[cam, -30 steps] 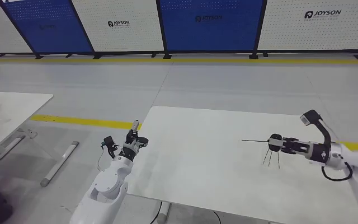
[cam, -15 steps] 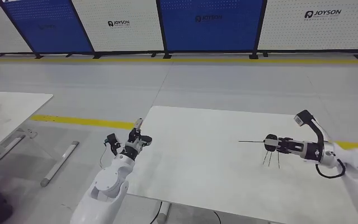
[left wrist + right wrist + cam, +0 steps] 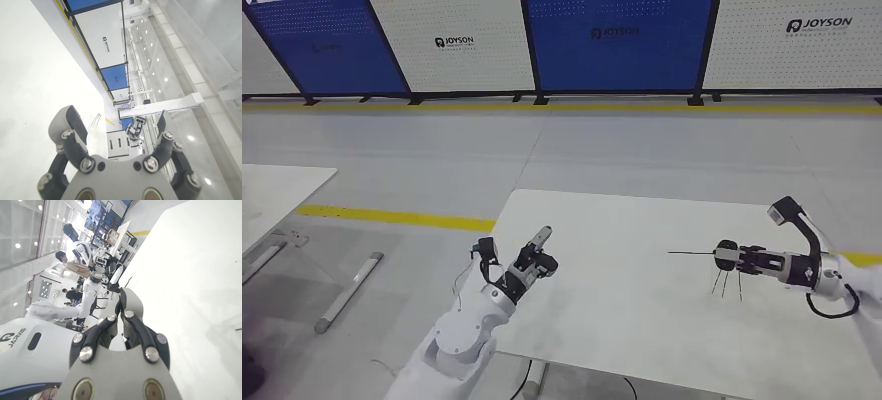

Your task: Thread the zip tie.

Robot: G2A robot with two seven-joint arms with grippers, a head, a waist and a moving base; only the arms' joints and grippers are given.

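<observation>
My left pincer [image 3: 116, 113]: spread wide, empty, over the white table's [image 3: 622, 300] left edge.
My right pincer [image 3: 720, 254]: clenched on a thin black plastic zip tie [image 3: 692, 253], right side.

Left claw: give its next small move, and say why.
Probably carry the left claw across the table toward the free tip of the zip tie. The right claw is shut on that tie, whose tail juts out level above the table. The left claw is open, empty and far off near the opposite edge.
</observation>
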